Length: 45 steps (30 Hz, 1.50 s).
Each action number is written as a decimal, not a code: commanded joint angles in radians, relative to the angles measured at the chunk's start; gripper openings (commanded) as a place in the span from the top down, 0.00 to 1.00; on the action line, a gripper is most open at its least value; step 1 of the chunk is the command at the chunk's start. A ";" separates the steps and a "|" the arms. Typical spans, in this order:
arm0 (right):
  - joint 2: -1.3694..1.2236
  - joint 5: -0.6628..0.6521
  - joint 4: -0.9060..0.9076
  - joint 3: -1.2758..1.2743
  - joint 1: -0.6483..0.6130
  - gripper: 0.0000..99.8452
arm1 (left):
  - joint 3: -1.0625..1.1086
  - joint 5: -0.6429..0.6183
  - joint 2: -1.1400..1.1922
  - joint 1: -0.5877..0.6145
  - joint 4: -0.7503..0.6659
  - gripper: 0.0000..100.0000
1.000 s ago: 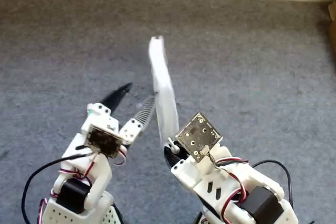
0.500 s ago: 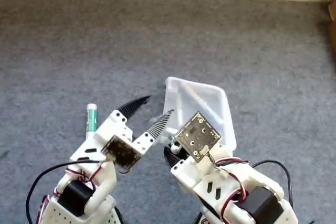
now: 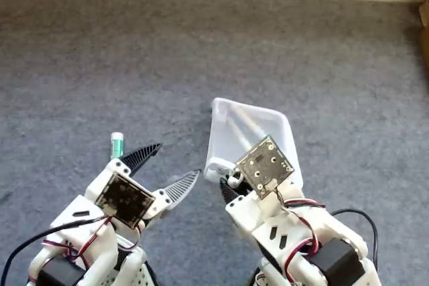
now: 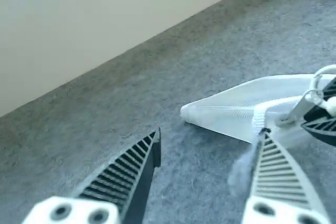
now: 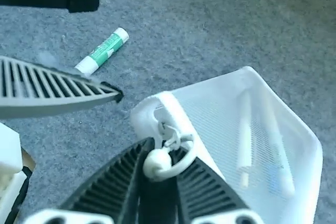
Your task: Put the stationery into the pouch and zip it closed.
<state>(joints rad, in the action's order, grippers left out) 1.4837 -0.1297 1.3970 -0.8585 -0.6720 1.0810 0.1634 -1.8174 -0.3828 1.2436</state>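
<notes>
High view: pouch (image 3: 236,140), glue stick (image 3: 116,144) apart

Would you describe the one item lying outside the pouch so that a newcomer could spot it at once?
On the grey carpet, look past the open left gripper, on the side away from the white mesh pouch. A short stick lies there alone; its green-and-white body sets it apart from the pale pens inside the pouch.
</notes>
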 commanded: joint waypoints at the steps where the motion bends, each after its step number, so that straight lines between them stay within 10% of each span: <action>1: 0.008 -0.005 0.001 0.067 0.016 1.00 | -0.056 -0.060 -0.004 0.010 0.009 0.71; 45: 0.008 -0.008 0.002 0.058 0.015 1.00 | 0.105 -0.173 -0.004 -0.134 -0.143 0.77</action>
<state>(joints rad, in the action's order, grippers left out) 1.4837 -0.1297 1.3970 -0.8585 -0.6690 1.1930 -0.0038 -1.8159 -0.5117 1.1500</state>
